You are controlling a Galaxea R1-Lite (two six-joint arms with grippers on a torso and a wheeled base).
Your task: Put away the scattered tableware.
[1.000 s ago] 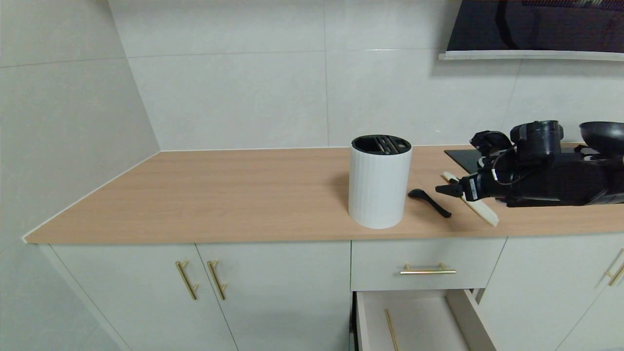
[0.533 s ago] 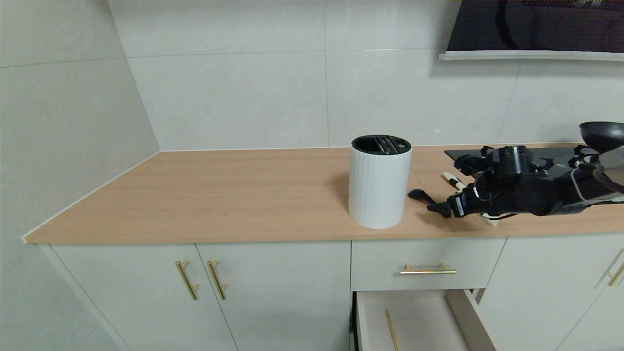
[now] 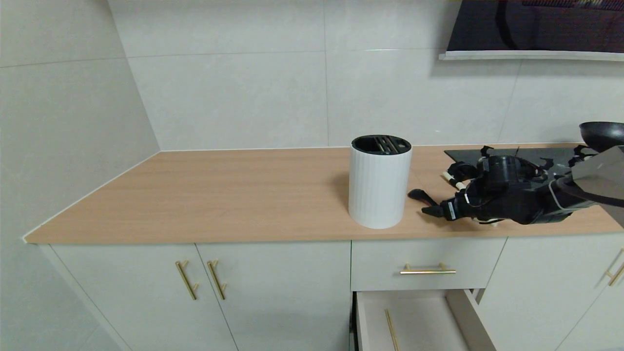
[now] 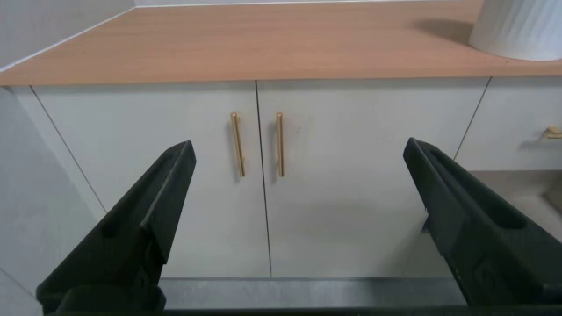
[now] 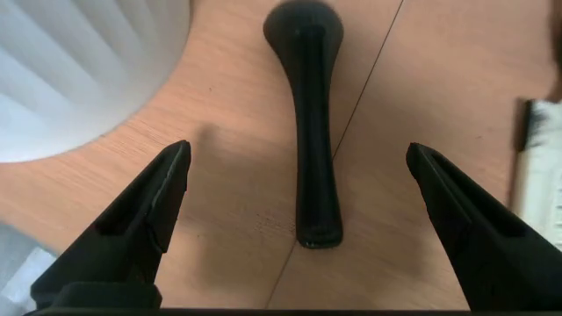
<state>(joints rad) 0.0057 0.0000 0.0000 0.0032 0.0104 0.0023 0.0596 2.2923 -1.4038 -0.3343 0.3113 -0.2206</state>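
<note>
Right wrist view puts my right gripper (image 5: 297,151) low over the black spoon (image 5: 307,123), its fingers spread wide with one on either side of the handle and neither touching it. The spoon lies flat on the wooden countertop (image 3: 243,195), just beside the white utensil holder (image 3: 379,185). A second, pale-handled utensil (image 3: 452,180) lies on the far side of that arm, partly hidden by it.

I judge the job barely begun. Both pieces are on the counter and nothing is gripped, so this spoon needs closing on, lifting and dropping in, and the pale one comes after it.

The holder stands upright, and no handle rises above its black slotted insert (image 3: 381,144). Whether anything sits deeper inside I cannot tell. Below the counter an open drawer (image 3: 458,312) shows a pale floor with one thin gold-coloured strip (image 3: 390,329), which I cannot identify.

My left gripper (image 4: 297,149) is held level, facing the cabinet doors (image 4: 263,175), fingers wide apart and holding nothing.
</note>
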